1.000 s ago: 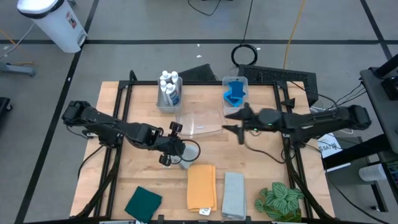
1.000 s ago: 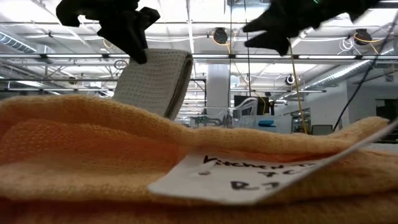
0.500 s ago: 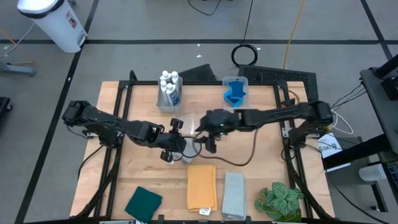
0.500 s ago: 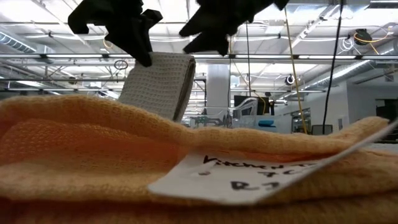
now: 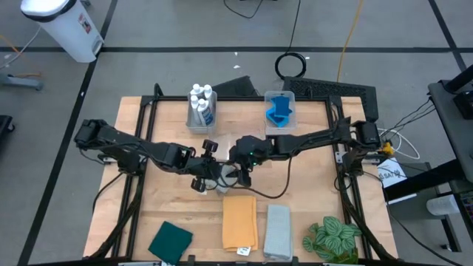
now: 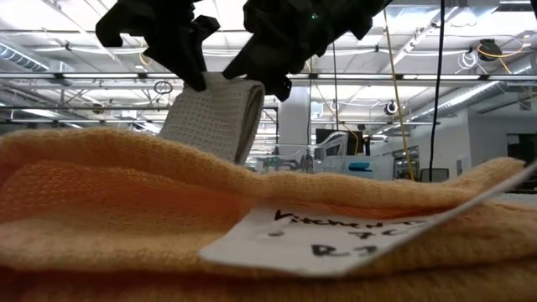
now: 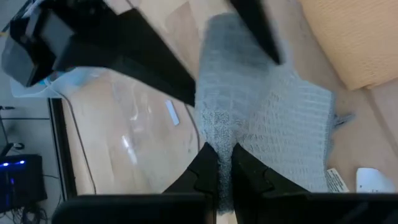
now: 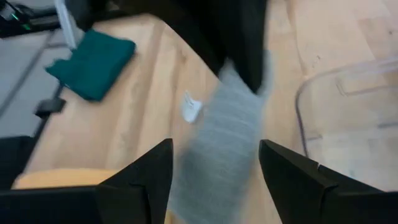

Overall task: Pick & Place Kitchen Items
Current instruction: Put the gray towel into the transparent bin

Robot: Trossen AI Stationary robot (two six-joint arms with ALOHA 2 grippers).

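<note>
My left gripper [image 5: 214, 176] is shut on a grey waffle cloth [image 6: 214, 117] near the table's middle. The cloth also shows in the left wrist view [image 7: 261, 118]. Its lower part is hidden behind the orange cloth [image 6: 126, 201] in the low view. My right gripper [image 8: 217, 180] is open, and its two fingers stand on either side of the same grey cloth [image 8: 221, 143], just right of my left gripper [image 6: 180, 50]. I cannot tell whether the right fingers touch the cloth. My left gripper pinches the grey cloth's upper edge [image 7: 219, 140] between its two fingers, at the corner toward the table's left [image 6: 205, 82]. The fingers come from the left, slanting down. The cloth hangs tilted below them. One layer or several, I cannot tell.
A clear bin [image 5: 236, 144] stands just beyond the grippers. A bin of white bottles [image 5: 201, 109] and a bin of blue sponges [image 5: 279, 111] stand at the far edge. An orange cloth [image 5: 239, 222], a grey cloth [image 5: 278, 230], a dark green cloth [image 5: 170, 240] and a plant [image 5: 332, 238] lie along the near edge.
My right gripper has swept toward the table's left, from beside the clear bin's right side over to the grey cloth, and now straddles it. My left gripper has kept its hold on the cloth and stayed nearly in place.
</note>
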